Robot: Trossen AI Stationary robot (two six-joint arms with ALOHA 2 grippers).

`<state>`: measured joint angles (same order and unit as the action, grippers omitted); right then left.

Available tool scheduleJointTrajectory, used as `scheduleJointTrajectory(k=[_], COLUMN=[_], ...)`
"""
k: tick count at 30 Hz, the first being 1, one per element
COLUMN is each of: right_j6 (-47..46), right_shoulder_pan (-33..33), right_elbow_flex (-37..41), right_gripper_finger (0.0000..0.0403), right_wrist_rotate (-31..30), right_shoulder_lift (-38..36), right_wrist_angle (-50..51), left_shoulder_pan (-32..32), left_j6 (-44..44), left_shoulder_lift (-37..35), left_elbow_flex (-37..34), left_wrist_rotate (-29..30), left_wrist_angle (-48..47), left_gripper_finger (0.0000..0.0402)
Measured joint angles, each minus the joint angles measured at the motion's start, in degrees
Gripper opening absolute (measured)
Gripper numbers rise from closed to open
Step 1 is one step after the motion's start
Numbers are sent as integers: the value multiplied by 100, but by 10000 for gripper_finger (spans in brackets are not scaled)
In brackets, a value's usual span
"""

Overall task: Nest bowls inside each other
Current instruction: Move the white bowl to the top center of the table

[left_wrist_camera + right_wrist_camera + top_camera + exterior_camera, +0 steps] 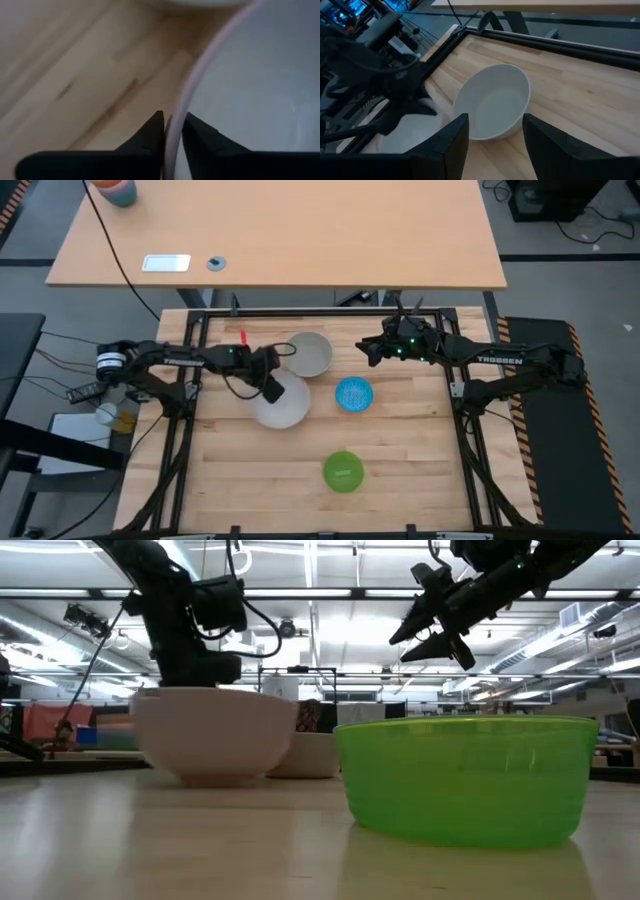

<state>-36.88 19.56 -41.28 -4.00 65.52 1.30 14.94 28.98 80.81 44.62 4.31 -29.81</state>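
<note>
The large white bowl (284, 406) stands on its base left of the table's middle, and my left gripper (271, 388) is shut on its rim. Just beyond it, on the wood, is the grey-white bowl (310, 352), which fills the middle of the right wrist view (495, 102). The small blue bowl (353, 394) is to the right of the white one. The green bowl (343, 471) is nearer the front edge and looms large in the low view (465, 780). My right gripper (368, 352) hangs open in the air right of the grey-white bowl, holding nothing. My left gripper pinches the large white bowl's rim (172, 140) on the bowl's far left side, one finger (197, 132) inside the bowl and the other outside. The fingers come steeply from above. The bowl stands upright with its base on the table.
A black frame (300, 313) runs around the wooden table. A small red thing (243, 337) lies by the far edge. Beyond stands a second table with an orange-and-teal cup (112, 190), a white card (166, 263) and a small disc (216, 263).
</note>
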Motion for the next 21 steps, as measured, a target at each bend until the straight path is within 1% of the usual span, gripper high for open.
scheduleJointTrajectory(k=[4,7,9,12,17,19,21], right_j6=[2,2,0,-57,-460,-543,-608], right_shoulder_pan=[-1,1,3,51,245,368,470], right_elbow_flex=[0,0,0,0,0,0,0], right_gripper_finger=[194,194,193,193,193,193,193], right_wrist_rotate=[171,168,104,9,-365,-362,-204], right_shoulder_lift=[0,0,0,0,97,248,444], right_wrist_angle=[23,97,134,184,341,292,151], left_shoulder_pan=[194,414,543,667,629,600,599], left_j6=[14,-2,-15,22,236,293,304], left_shoulder_lift=[3,-2,-2,-13,-374,-561,-788], left_elbow_flex=[0,2,2,2,2,2,2], left_wrist_rotate=[23,13,-15,-97,-250,-258,-271], left_wrist_angle=[293,245,246,225,81,15,-101], left_gripper_finger=[31,27,36,60,100,114,128])
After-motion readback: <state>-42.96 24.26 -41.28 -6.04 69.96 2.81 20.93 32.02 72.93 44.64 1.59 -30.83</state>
